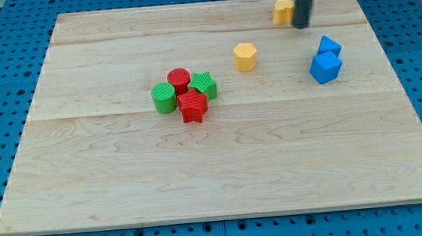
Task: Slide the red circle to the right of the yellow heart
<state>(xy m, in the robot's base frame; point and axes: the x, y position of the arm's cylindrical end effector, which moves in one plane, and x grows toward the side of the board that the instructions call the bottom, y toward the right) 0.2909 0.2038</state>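
The red circle (178,80) sits left of the board's middle, packed in a cluster with a green circle (164,97) on its left, a green star (202,85) on its right and a red star (193,106) below. The yellow heart (283,11) lies near the view's top edge, right of centre, partly hidden by my rod. My tip (301,26) rests just to the right of the yellow heart, touching or nearly touching it, far from the red circle.
A yellow hexagon (245,56) lies between the cluster and the heart. Two blue blocks, one (329,47) above the other (325,67), stand at the right. The wooden board (223,170) is ringed by blue pegboard.
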